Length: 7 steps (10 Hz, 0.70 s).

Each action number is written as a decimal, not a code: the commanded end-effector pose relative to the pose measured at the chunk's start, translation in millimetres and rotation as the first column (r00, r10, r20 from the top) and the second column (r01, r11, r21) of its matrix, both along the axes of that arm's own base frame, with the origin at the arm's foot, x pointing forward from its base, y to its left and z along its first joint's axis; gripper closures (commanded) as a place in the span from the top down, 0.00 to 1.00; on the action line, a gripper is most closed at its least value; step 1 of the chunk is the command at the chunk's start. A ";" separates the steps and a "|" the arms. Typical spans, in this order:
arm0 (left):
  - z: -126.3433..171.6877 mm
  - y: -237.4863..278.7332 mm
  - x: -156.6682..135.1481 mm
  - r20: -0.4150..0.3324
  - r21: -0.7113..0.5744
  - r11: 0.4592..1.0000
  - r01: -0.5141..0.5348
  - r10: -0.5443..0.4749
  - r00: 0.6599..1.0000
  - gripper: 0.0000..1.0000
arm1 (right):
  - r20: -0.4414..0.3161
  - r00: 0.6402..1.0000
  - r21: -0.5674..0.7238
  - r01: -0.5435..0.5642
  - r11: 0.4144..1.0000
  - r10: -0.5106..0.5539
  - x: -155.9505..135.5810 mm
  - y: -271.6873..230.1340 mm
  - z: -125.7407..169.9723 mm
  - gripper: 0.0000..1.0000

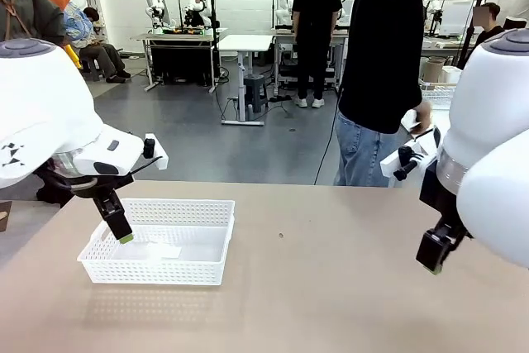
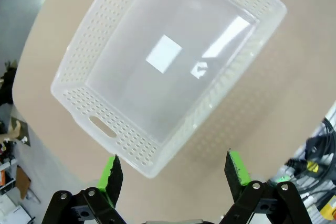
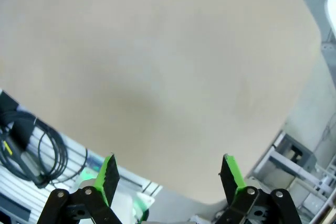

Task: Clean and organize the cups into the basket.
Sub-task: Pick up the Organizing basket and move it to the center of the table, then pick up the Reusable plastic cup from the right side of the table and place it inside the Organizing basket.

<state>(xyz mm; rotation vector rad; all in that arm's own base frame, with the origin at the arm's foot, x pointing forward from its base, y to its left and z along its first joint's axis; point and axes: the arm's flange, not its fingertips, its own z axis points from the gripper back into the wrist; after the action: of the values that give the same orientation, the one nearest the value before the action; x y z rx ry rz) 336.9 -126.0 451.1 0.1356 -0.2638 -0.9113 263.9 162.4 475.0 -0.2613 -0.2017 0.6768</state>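
The white lattice basket (image 1: 157, 252) sits on the left part of the tan table and holds nothing; its glossy floor and a handle cut-out show from above in the left wrist view (image 2: 157, 66). My left gripper (image 1: 122, 229) hangs over the basket's near-left corner, jaws open and empty (image 2: 176, 169). At the table's right side my right gripper (image 1: 434, 255) hovers above bare tabletop, open and empty as well (image 3: 169, 171). The cups are out of view.
A person in a black top and jeans (image 1: 376, 80) stands at the far right edge of the table, a hand (image 1: 421, 115) near my right arm. The table edge and cables (image 3: 31, 145) lie off to the side of my right gripper.
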 end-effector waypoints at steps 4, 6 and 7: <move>13.0 4.7 -16.4 -0.022 0.024 0.998 -0.050 0.050 0.999 1.00 | -0.005 1.000 -0.006 0.000 1.000 0.000 -13.1 3.0 5.5 1.00; 13.0 4.7 -16.4 -0.022 0.024 0.998 -0.050 0.050 0.999 1.00 | -0.005 1.000 -0.006 0.000 1.000 0.000 -13.1 3.0 5.5 1.00; 20.5 3.7 -20.6 0.018 0.048 0.994 -0.097 0.096 0.995 1.00 | -0.010 1.000 0.002 -0.008 1.000 0.008 -20.3 4.8 9.0 1.00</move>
<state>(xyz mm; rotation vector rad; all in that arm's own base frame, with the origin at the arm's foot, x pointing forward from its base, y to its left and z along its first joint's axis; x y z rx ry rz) 318.0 -122.9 467.3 0.1900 -0.2341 -0.8363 244.6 166.8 482.9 -0.2559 -0.1896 0.6858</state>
